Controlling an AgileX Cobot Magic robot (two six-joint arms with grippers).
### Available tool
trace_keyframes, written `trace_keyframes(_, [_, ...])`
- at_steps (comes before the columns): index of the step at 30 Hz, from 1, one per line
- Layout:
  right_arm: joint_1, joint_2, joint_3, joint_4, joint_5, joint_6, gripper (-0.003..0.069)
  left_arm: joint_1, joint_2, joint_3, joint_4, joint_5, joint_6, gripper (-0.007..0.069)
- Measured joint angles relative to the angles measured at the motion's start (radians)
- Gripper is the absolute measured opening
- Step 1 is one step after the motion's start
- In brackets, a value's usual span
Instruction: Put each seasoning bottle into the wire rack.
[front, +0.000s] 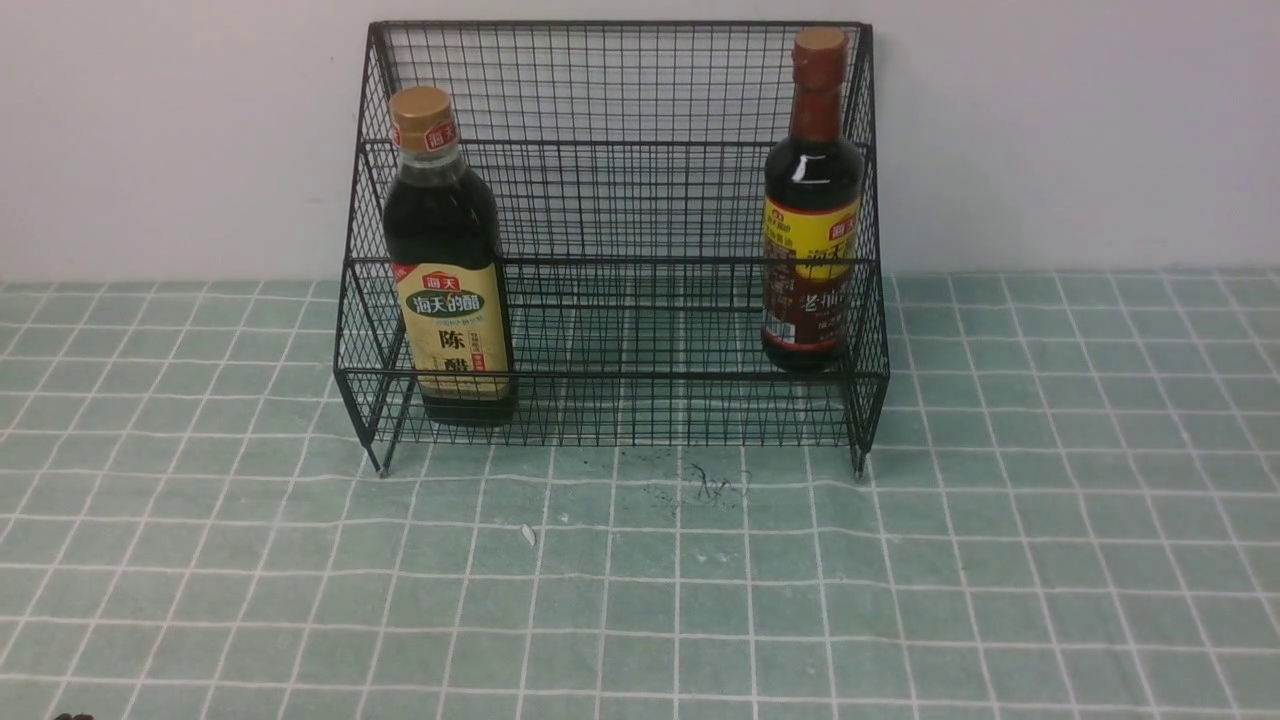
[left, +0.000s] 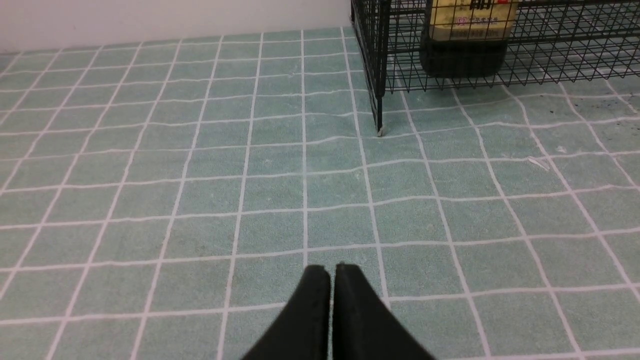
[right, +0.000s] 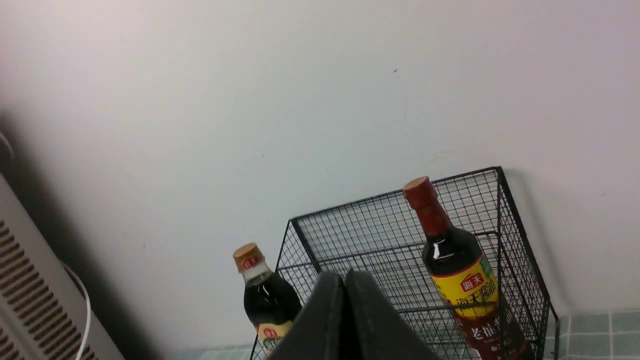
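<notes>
Looking through the front camera, I see the black wire rack (front: 612, 240) standing on the green checked tablecloth (front: 640, 580) against the pale wall (front: 150, 130), with both bottles upright inside it. I make out the gold-capped vinegar bottle (front: 447, 262) with its tan label at the rack's left end on the lower front tier, and the slimmer soy sauce bottle (front: 812, 205) with the brown-red neck and yellow-and-maroon label at the right end, on what I take for the raised step behind. They stand well apart. Neither arm shows in that view. On my left wrist camera the left gripper (left: 332, 270) has its black fingers pressed together, empty, above bare cloth near the rack's front corner leg. My right gripper (right: 345, 277) is likewise closed on nothing, pointing toward the rack and wall.
</notes>
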Motion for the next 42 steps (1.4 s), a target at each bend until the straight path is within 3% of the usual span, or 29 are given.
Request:
trace_keyframes(4, [0.0,-0.038,0.075,0.015,-0.097,-0.062,-0.0013,0.0,0.0,0.0,0.0,0.0,0.0,-0.0006])
trace_keyframes(7, [0.0,-0.045,0.135,-0.012,-0.185,-0.201,-0.0013,0.0,0.0,0.0,0.0,0.0,0.0,-0.0006])
trace_keyframes(13, [-0.002,-0.05,0.248,-0.075,-0.201,-0.415,-0.0013,0.0,0.0,0.0,0.0,0.0,0.0,-0.0006])
trace_keyframes(19, [-0.078,-0.112,0.372,-0.082,-0.181,-0.511,-0.0013,0.0,0.0,0.0,0.0,0.001,0.0,-0.0006])
trace_keyframes(24, [-0.141,-0.155,0.438,-0.082,-0.181,-0.512,-0.0013,0.0,0.0,0.0,0.0,0.001,0.0,-0.0006])
trace_keyframes(33, [-0.143,-0.158,0.487,-0.098,-0.198,-0.507,-0.0013,0.0,0.0,0.0,0.0,0.001,0.0,-0.0006])
trace_keyframes(39, [-0.194,-0.214,0.566,-0.271,-0.186,-0.306,-0.0013,0.0,0.0,0.0,0.0,0.001,0.0,-0.0006])
trace_keyframes(40, [-0.21,-0.228,0.576,-0.344,-0.169,-0.202,-0.0013,0.0,0.0,0.0,0.0,0.001,0.0,-0.0006])
trace_keyframes(42, [-0.224,-0.233,0.576,-0.393,-0.135,-0.149,-0.0013,0.0,0.0,0.0,0.0,0.001,0.0,-0.0006])
